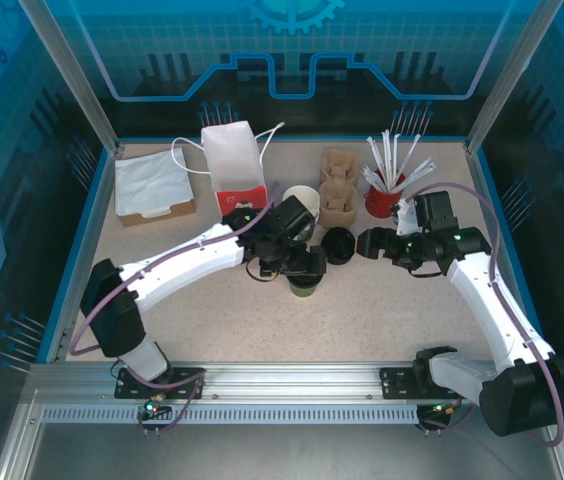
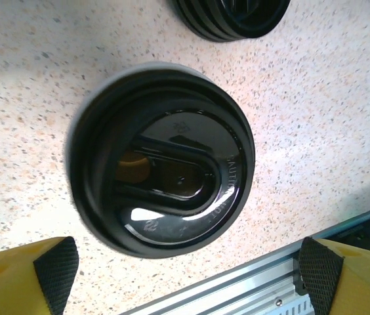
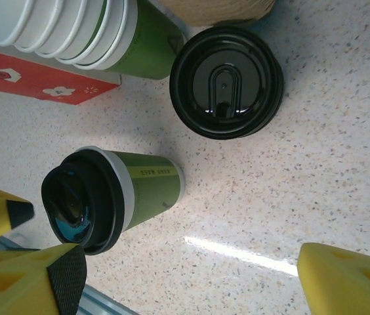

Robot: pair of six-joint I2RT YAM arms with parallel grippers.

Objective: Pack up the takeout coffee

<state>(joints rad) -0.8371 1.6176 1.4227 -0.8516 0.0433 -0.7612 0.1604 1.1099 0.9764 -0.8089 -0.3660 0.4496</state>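
**Lidded cup stood mid-table, both grippers open beside it**

The paper cup stood upright near the middle of the table, its black lid seated on the rim. The left gripper hung directly over it with its padded fingers spread wide and clear of the lid. The right gripper sat just to the right, its jaws parted on nothing.

Bare tabletop ran from the cup toward the aluminium rail at the near edge, and widely to the left and right in front of the arms.

The far side was crowded. A stack of spare lids lay just beside the cup, between the two grippers. Behind it stood a stack of cups and the brown carrier, close together. A red cup of straws stood near the right gripper. A white bag with a red box and a tray of napkins filled the far left.
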